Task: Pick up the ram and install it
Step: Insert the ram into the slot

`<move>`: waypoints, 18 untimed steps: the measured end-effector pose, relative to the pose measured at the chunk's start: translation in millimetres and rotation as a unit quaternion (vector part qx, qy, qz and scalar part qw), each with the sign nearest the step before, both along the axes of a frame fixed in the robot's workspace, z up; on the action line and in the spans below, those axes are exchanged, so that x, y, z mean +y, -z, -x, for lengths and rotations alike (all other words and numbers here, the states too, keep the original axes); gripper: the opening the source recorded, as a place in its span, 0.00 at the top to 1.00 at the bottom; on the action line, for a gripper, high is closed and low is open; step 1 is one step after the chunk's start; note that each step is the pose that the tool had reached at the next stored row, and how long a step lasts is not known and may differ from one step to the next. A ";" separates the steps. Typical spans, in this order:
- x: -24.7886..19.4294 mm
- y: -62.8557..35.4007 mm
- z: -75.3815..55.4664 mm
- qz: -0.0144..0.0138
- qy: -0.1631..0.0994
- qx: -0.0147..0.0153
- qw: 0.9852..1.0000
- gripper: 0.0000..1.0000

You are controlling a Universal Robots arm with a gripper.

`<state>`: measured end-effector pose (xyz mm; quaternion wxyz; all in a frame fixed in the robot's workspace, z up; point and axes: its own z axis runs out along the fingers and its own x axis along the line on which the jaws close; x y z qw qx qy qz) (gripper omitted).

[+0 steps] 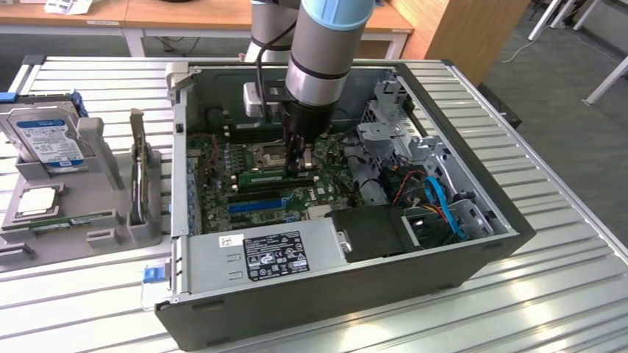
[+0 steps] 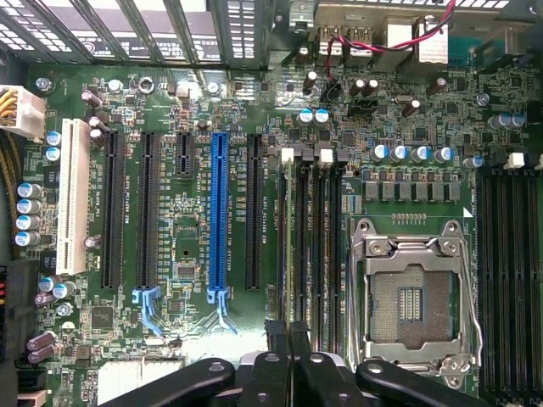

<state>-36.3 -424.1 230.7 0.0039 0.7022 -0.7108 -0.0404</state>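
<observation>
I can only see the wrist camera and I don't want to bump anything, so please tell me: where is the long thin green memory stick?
Observer: In the exterior view, the long thin green memory stick stands on edge along the memory slots, right beside the square metal processor socket.
Operator: And where is the gripper compared with it?
Observer: The gripper is low over the stick's end nearer the exterior view's right. I cannot tell whether it touches the stick.
</observation>
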 end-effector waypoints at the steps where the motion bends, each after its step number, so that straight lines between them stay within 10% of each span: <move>1: 0.0 0.0 0.0 0.000 0.000 0.000 1.000 0.88; 18: 0.6 1.8 0.2 0.000 0.000 0.000 1.000 0.88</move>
